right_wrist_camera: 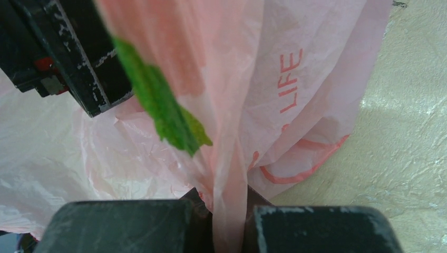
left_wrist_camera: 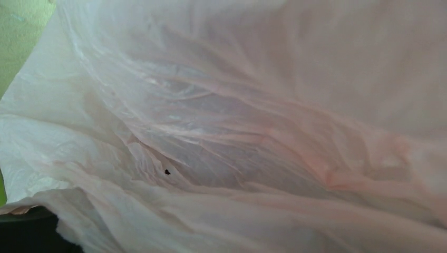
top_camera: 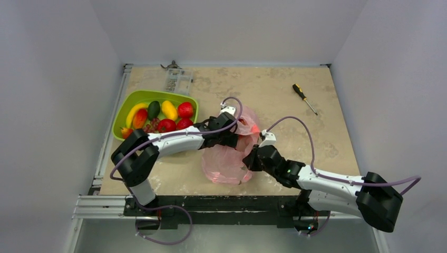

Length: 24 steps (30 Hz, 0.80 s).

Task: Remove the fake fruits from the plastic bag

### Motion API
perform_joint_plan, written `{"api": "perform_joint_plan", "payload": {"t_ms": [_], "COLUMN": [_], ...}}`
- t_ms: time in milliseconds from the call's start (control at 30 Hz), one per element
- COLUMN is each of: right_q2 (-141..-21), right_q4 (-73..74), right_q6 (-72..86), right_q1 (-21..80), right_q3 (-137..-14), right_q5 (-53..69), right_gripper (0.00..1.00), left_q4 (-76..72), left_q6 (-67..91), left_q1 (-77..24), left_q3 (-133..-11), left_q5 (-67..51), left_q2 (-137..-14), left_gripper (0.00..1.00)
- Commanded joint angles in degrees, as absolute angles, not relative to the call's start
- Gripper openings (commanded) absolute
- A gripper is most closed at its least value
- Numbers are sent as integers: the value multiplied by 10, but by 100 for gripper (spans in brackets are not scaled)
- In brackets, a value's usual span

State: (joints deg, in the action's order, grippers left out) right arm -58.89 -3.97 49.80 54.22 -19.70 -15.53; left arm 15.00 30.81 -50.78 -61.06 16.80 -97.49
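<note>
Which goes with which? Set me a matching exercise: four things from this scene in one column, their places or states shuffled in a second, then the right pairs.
Column one
1. screwdriver
2. fake fruits
3. plastic bag
4. right gripper

Column two
A. piled in the lime-green tray at the left
B. shut on a pinched fold of the bag
C. crumpled at the centre of the table
D. lying alone near the far right corner

Pairs: 1-D, 2-A, 3-C, 4-B
</note>
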Motion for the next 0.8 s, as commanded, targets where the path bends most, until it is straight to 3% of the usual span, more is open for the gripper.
{"api": "perform_joint_plan", "payload": {"t_ms": [0,133,267,367,767], "right_q2": [-587,-585,-582,-579,-602], "right_q4": [-58,-57,-54,-54,-68], "right_q6": [485,485,485,484,480], "right_q1": [542,542,542,542,542], "right_q3": [-200,-199,-199,-199,-207], "right_q5": [-149,-148,-145,-143,-142], "right_gripper": [0,0,0,0,0], "left_q4": [144,147,151,153,138], "left_q6": [284,273,266,265,283], "left_q1": [-508,-508,-508,-508,-508], "left_q3": [-650,-667,-675,-672,-622], "left_q5": [180,172,159,145,49], "left_q2": [-991,-1006,-1010,-999,-897], "left_gripper": [83,72,49,38,15]}}
